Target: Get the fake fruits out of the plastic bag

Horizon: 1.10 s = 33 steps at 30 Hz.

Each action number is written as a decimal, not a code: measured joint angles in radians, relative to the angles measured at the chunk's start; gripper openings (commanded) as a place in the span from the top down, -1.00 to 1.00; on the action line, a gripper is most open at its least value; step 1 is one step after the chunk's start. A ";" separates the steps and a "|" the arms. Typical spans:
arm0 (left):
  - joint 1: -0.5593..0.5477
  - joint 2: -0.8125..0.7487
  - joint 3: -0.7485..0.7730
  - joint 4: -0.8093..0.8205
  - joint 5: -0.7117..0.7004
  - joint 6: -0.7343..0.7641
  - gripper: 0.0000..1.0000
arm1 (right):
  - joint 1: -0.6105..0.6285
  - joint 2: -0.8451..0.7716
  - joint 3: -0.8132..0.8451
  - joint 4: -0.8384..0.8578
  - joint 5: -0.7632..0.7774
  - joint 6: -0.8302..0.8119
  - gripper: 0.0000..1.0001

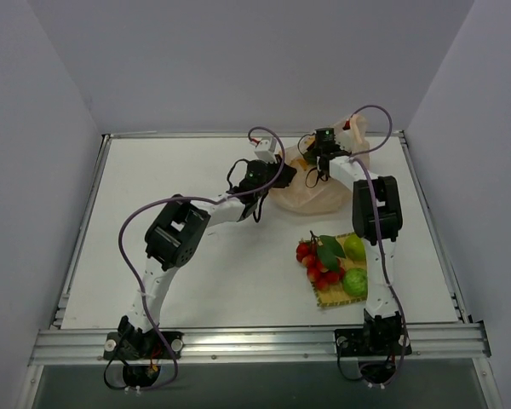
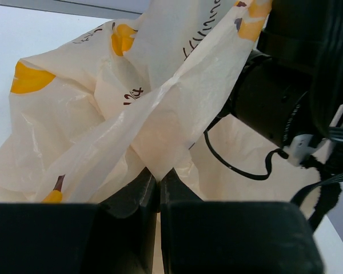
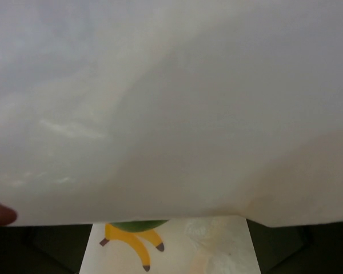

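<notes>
Left tool (image 2: 158, 176) pinching plastic bag (image 2: 74, 128), crumpled translucent peach, yellow prints

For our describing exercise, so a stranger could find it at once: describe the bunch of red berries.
Find the white table and look at its near right part, where a square yellow mat lies beside the right arm. The berry bunch sits on the mat's left side. It is the only red, clustered thing with dark leaves; its neighbours are two smooth round green fruits.
</notes>
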 measured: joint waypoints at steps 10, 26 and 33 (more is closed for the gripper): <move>0.007 0.000 0.000 0.000 0.000 -0.006 0.95 | 0.000 0.056 0.022 0.061 0.028 0.058 0.52; 0.007 0.077 0.158 -0.038 -0.013 -0.044 0.95 | -0.001 -0.350 -0.400 0.205 -0.098 -0.228 0.83; 0.004 0.169 0.326 -0.100 -0.034 -0.060 0.95 | -0.003 -0.617 -0.511 0.222 -0.143 -0.344 0.85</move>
